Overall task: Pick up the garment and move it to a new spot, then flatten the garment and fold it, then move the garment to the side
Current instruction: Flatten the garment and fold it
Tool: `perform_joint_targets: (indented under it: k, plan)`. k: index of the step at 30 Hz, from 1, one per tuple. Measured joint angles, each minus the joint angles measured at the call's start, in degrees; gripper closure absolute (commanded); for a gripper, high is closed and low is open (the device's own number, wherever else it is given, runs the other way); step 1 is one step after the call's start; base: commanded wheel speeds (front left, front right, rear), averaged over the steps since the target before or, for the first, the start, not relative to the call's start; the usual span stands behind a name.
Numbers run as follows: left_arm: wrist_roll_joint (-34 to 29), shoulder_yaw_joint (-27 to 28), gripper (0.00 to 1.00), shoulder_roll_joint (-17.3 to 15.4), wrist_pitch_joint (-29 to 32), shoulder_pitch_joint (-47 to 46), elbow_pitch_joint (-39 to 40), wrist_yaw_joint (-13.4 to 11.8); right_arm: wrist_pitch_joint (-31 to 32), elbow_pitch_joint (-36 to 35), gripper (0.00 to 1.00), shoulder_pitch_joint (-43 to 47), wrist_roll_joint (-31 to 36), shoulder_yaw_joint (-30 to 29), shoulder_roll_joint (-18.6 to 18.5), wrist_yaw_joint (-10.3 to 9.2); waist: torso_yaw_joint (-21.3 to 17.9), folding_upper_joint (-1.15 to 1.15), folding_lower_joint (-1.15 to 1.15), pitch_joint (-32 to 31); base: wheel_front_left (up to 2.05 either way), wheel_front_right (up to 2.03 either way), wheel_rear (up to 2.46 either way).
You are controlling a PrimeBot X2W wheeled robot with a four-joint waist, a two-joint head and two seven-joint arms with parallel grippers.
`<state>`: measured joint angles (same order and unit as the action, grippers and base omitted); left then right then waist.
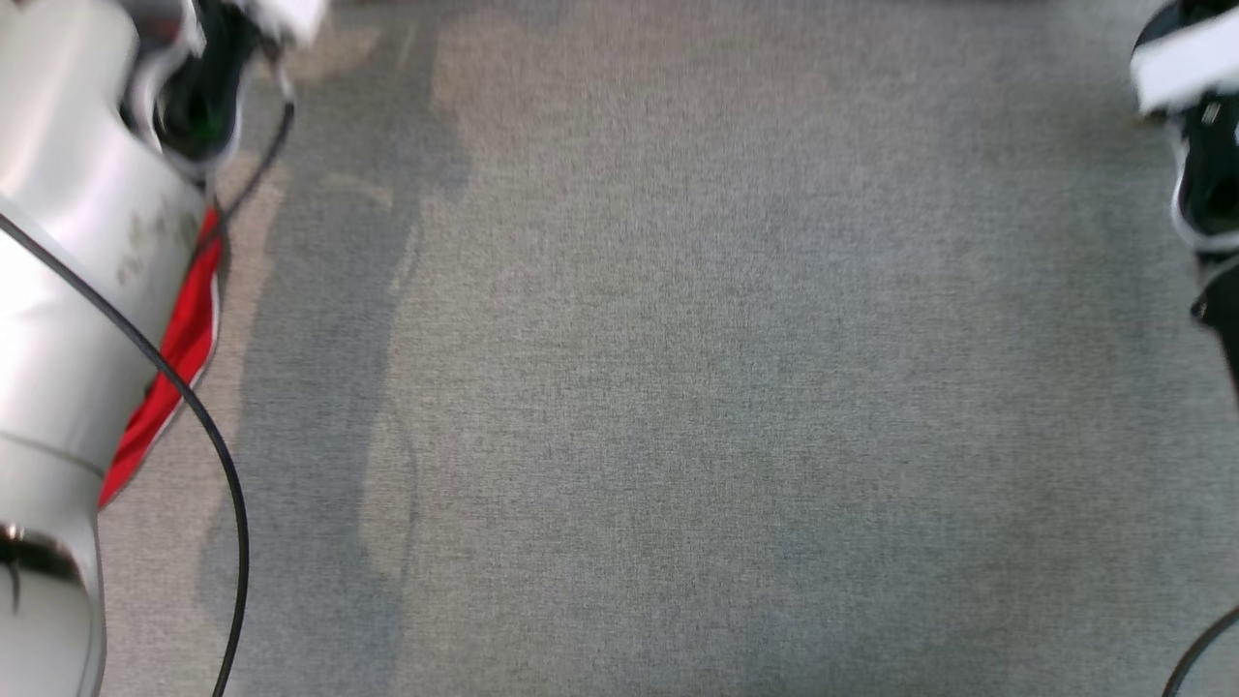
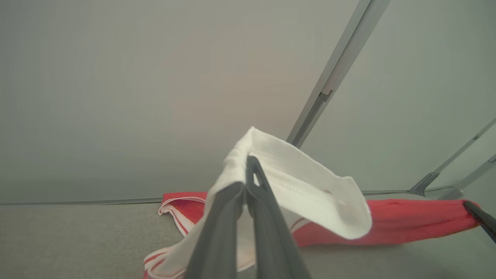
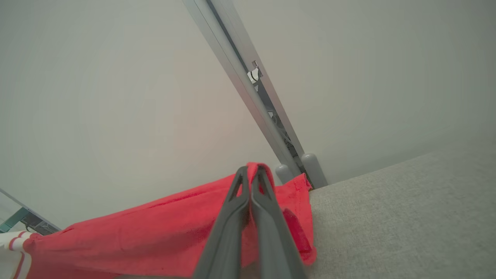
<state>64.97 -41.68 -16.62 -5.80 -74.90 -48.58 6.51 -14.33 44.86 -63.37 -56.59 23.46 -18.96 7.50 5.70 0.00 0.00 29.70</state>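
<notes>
The garment (image 2: 391, 224) is red with a white, red-striped band (image 2: 306, 186). In the left wrist view my left gripper (image 2: 248, 164) is shut on that white band, lifting it off the grey surface while the red part stretches away to the right. In the right wrist view my right gripper (image 3: 252, 170) is shut on a raised red edge of the garment (image 3: 155, 228). In the head view only a red strip of the garment (image 1: 179, 358) peeks out beside my pale left forearm (image 1: 77, 290); my right arm (image 1: 1200, 145) is at the upper right edge.
A grey fabric-covered surface (image 1: 678, 387) spreads across the head view. A black cable (image 1: 208, 426) loops along the left arm. Grey metal frame rails (image 2: 329, 85) (image 3: 252, 100) rise against a pale wall behind the surface's far edge.
</notes>
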Motion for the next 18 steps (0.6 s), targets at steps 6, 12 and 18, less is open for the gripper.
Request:
perform_joint_targets:
  k: [6,12,18]
  plan:
    - [-3.1,-5.0,1.0,-2.3,1.3,6.1,0.4,0.5,0.0,0.4,1.0,5.8,-4.1,4.3,-1.0,0.0,0.1,0.0,0.0,-3.8,0.0,0.0,0.0]
    - [-5.7,-10.0,1.0,-4.8,4.2,12.3,1.4,0.6,0.9,1.0,1.0,10.1,-7.3,9.0,-2.2,0.0,0.0,0.0,0.0,-8.2,0.0,0.0,0.0]
    - [-5.6,-15.0,1.0,-7.1,9.8,18.1,6.8,0.8,0.2,2.2,1.0,13.7,-8.0,12.6,-4.1,0.0,-0.1,0.0,0.0,-11.9,0.0,0.0,0.0]
